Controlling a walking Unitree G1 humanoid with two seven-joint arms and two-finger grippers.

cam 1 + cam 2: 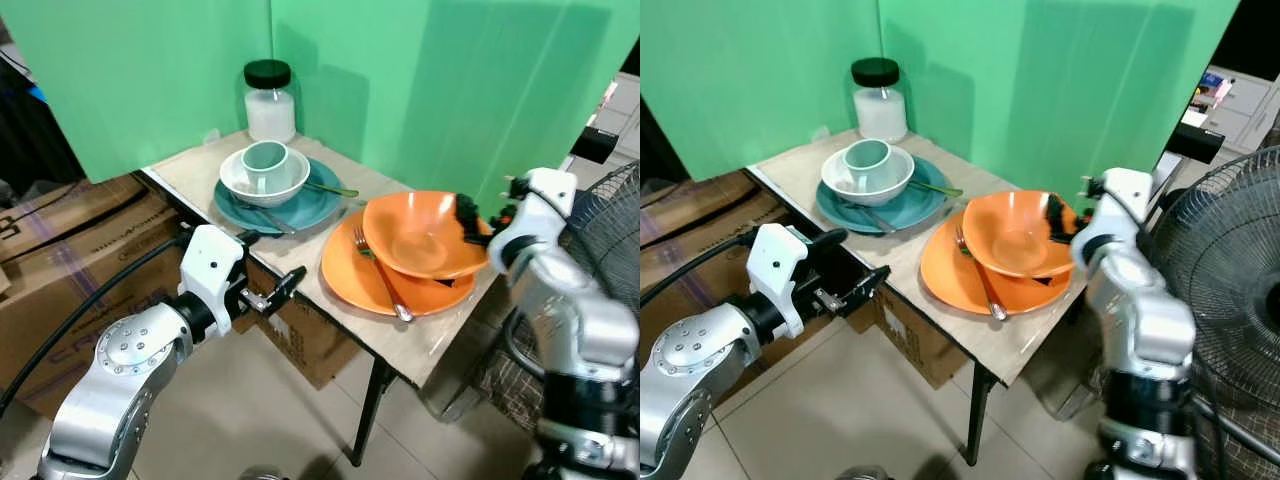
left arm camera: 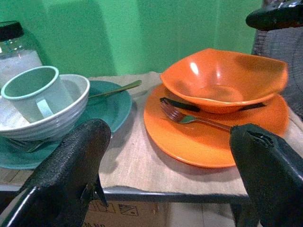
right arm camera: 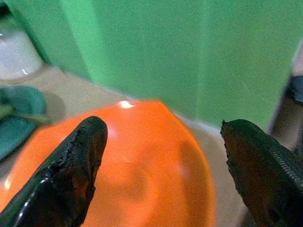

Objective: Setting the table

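Note:
An orange bowl (image 1: 425,232) sits tilted on an orange plate (image 1: 355,280) at the table's right end, with a fork (image 1: 380,280) lying on the plate beside it. My right gripper (image 1: 484,216) is at the bowl's right rim, open, one finger (image 1: 466,215) over the rim. A white bowl (image 1: 262,182) with a mint mug (image 1: 266,163) in it stands on a teal plate (image 1: 310,208), next to a thin spoon (image 1: 333,189). My left gripper (image 1: 268,262) hovers open above table height just off the table's front edge, facing the dishes.
A glass jar (image 1: 270,102) with a black lid stands at the table's back corner against the green backdrop (image 1: 430,80). Cardboard boxes (image 1: 60,250) sit under and left of the table (image 1: 190,170). A black fan (image 1: 610,210) stands at the right.

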